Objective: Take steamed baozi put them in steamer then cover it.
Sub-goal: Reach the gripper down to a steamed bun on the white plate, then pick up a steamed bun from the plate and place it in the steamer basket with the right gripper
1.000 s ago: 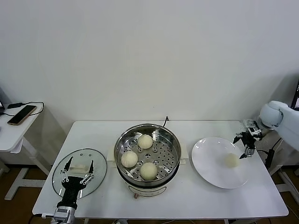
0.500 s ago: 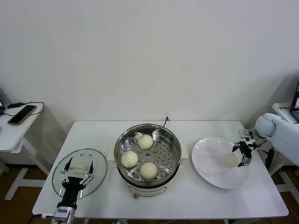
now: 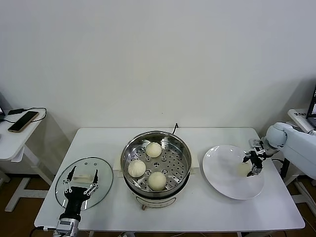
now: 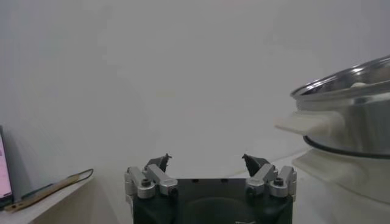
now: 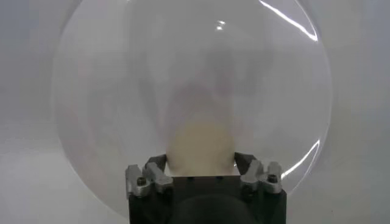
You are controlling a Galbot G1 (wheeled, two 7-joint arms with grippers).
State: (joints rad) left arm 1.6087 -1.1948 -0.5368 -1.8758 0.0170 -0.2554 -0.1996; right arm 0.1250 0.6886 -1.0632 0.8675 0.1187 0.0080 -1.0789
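three steamed baozi (image 3: 153,149) already sit on the perforated floor of the steamer (image 3: 183,148) at the centre of the head view, and the fourth baozi (image 3: 243,169) lies on the white plate (image 3: 222,173) at the right edge. my right gripper (image 3: 250,165) is down around that last bun, fingers spread with the dough between them, not yet pinching as far as i can judge from the right wrist view (image 5: 201,146).

my worry here is the bun itself. it looks soft and smooth, so closing off-centre could squash it or roll it across the slick plate. a loose grip could drop it on the way to the pot.

my left gripper (image 3: 81,183) hangs spread over the glass lid (image 3: 101,170) at the lower left, gripping nothing.
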